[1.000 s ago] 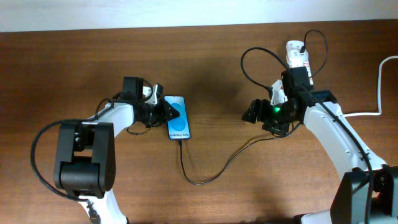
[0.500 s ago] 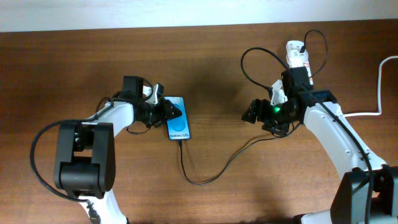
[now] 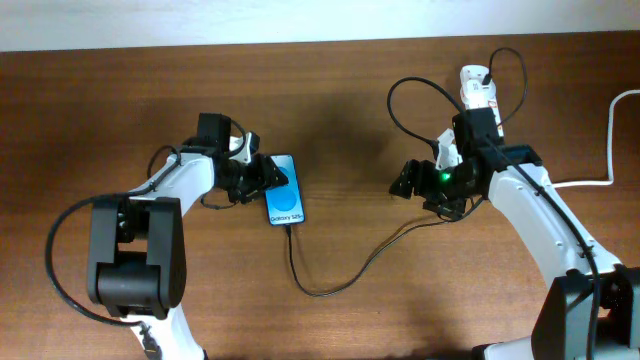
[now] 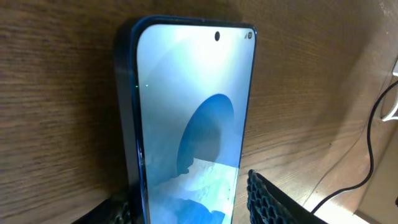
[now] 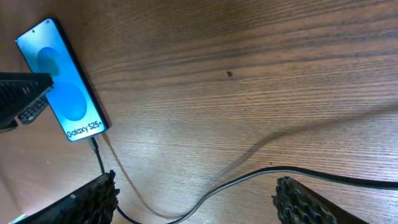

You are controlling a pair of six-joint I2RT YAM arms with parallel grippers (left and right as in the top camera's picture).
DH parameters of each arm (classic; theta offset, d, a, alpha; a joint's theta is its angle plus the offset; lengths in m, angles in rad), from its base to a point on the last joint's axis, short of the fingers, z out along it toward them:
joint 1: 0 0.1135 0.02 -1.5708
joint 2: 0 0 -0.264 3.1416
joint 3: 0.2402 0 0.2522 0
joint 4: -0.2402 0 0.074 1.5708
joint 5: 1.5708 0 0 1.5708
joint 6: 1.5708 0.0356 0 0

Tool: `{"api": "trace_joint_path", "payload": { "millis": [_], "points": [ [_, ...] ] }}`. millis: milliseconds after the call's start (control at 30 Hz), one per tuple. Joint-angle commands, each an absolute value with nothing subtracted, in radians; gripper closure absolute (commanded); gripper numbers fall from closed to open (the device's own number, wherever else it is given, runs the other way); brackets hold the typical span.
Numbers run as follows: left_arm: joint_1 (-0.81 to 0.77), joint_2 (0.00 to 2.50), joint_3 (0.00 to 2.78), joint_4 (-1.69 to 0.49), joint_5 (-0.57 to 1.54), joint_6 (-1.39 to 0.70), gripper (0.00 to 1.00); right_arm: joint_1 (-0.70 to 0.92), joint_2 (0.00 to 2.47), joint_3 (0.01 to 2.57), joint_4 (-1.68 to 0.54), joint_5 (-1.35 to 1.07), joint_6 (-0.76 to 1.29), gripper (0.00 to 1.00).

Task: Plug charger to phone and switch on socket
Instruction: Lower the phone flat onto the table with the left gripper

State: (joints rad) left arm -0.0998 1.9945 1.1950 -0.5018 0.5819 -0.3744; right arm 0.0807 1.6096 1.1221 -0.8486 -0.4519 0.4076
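The phone [image 3: 287, 199] lies flat on the table, its blue screen up, and fills the left wrist view [image 4: 186, 112]. The black charger cable [image 3: 340, 285] runs from its bottom edge, where the connector tip [image 5: 93, 144] sits in the port, in a curve to the white socket [image 3: 477, 90] at the back right. My left gripper [image 3: 262, 176] straddles the phone's middle; a thin gap shows at its right finger. My right gripper [image 3: 408, 180] is open and empty above the cable [image 5: 196, 193].
The thick white cord [image 3: 612, 140] loops at the right edge. My right arm covers the near end of the socket. Bare wood lies between the two arms and in front of the cable's loop.
My left wrist has shifted slightly toward the back and the gripper has turned a little on the phone. The right arm, the phone and the cable have not moved.
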Motion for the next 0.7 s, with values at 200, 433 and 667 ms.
{"api": "trace_joint_path", "payload": {
  "millis": [200,433,667],
  "points": [
    [-0.098,2.027,1.189,-0.509,0.435,-0.373,0.4,0.077,1.594,1.131,-0.85,-0.432,0.396,0.16],
    [-0.098,2.027,1.188,-0.51,0.436,-0.381,0.38,0.077,1.594,1.131,-0.85,-0.432,0.396,0.17],
    [-0.098,2.027,1.188,-0.514,0.418,-0.381,0.36,0.077,1.594,1.131,-0.854,-0.432,0.396,0.16]
  ]
}}
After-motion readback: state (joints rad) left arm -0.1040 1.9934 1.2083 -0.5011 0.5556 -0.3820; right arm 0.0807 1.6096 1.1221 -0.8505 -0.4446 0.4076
